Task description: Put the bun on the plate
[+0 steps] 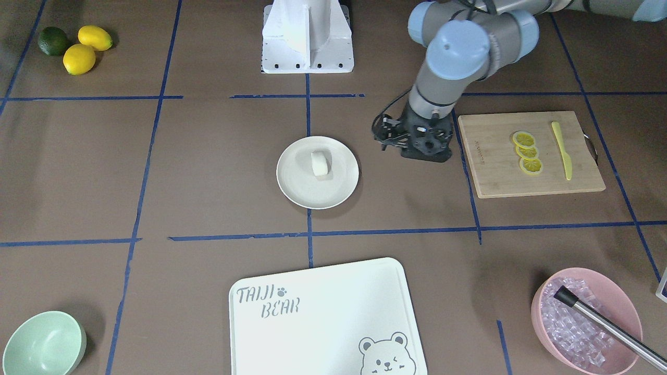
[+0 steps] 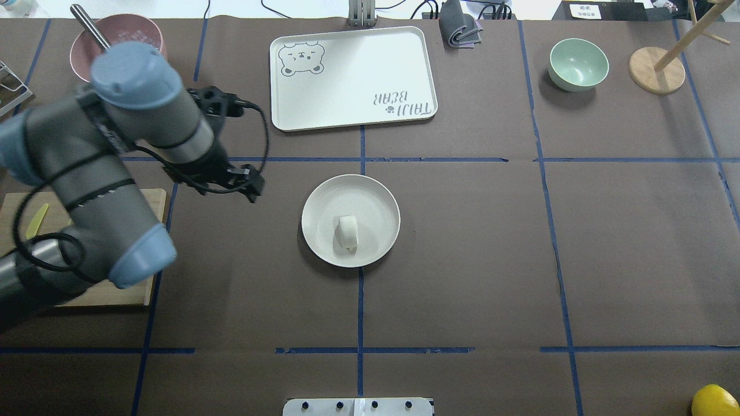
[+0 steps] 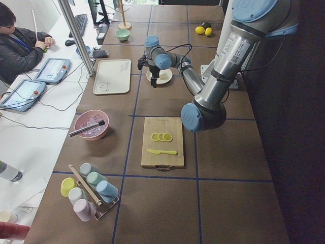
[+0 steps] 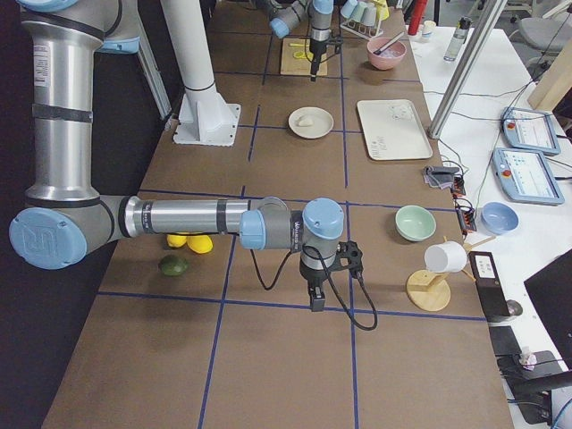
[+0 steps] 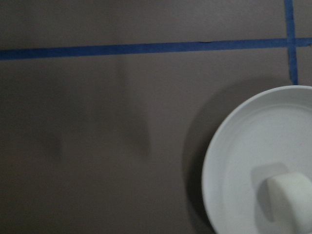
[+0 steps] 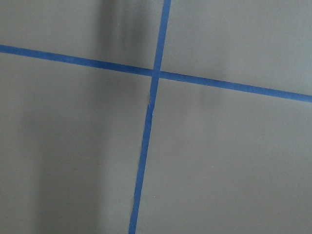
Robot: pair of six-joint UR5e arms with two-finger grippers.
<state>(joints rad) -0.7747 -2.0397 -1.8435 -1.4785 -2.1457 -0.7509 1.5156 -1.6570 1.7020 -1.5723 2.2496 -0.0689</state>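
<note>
Jaws on both arms are unreadable: the left jaws hide under their black mount beside the plate (image 2: 378,202), the right jaws show only side-on, well away, so spread or pressed I cannot tell. On the plate, just robotward of centre, the bun (image 2: 347,233) stands on edge, long side running toward the robot; the left wrist view crops both.

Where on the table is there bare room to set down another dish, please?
The widest bare patch is on the robot's right, bordered by the plate, the green bowl and the lemon. The strip between plate and robot base is bare too. The left end is crowded: left arm, cutting board, pink bowl.
</note>
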